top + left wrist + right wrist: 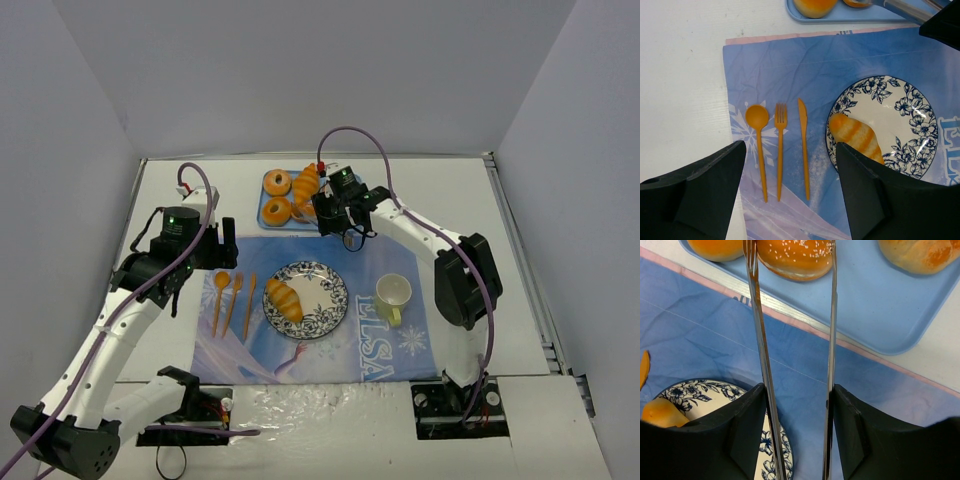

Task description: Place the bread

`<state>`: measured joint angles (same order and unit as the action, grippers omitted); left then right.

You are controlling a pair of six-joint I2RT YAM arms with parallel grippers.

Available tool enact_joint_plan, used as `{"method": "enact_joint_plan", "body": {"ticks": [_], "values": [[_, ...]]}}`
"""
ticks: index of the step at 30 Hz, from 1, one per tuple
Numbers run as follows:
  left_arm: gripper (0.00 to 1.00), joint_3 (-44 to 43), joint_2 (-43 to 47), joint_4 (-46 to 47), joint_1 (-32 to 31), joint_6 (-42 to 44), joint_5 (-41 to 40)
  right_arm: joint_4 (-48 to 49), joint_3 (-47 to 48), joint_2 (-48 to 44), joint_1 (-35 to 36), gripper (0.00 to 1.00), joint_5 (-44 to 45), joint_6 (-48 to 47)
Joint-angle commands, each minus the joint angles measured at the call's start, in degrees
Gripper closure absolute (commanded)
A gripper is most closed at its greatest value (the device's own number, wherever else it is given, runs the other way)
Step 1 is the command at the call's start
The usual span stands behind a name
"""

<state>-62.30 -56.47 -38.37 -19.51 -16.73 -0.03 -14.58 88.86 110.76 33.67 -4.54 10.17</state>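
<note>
Golden, sesame-topped bun [797,257] lies on the blue tray [880,305], flanked at both edges by the metal tongs [760,340]. The right gripper [797,395] clasps the tongs between its fingers. A striped roll [857,137] lies on the patterned plate [910,110]. The left gripper [790,147] hangs spread wide over the placemat [790,65].

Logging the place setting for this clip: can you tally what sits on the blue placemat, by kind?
Spoon: 1
Fork: 1
Knife: 1
Plate: 1
Bread, lying on the Plate: 1
Mug: 1
Total: 6
</note>
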Motion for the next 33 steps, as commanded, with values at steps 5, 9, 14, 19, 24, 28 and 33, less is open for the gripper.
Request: {"method": "enact_joint_plan", "body": {"ticks": [5,9,14,19,24,28,33], "values": [[0.31,-1.51,0.17,2.25,-0.27,-0.41,-0.32,2.62,-2.23,-0.58,-0.8,0.58,-0.37,0.4],[0.31,-1.51,0.13,2.25,-0.27,-0.41,-0.32,2.62,-4.28,-2.91,-1.09,0.63,0.75,1.18],[0.31,-1.51,0.13,2.25,-0.27,-0.41,-0.23,2.53,-6.03,-6.92,-1.24,0.68,1.56,1.92],[0.31,-1.51,0.13,2.3,-0.27,-0.41,-0.32,2.35,-7.11,-10.33,-1.2,0.71,1.77,2.46],[0.31,-1.51,0.11,2.25,-0.27,-0.41,-0.23,1.61,-7.76,-13.23,-1.13,0.73,2.21,2.77],[0.31,-1.51,0.04,2.25,-0.27,-0.41,-0.32,1.01,-8.18,-15.27,-0.94,0.73,2.34,2.84],[0.31,-1.51,0.04,2.25,-0.22,-0.41,-0.23,-0.6,-8.55,-17.96,0.62,0.73,2.22,2.8]]}}
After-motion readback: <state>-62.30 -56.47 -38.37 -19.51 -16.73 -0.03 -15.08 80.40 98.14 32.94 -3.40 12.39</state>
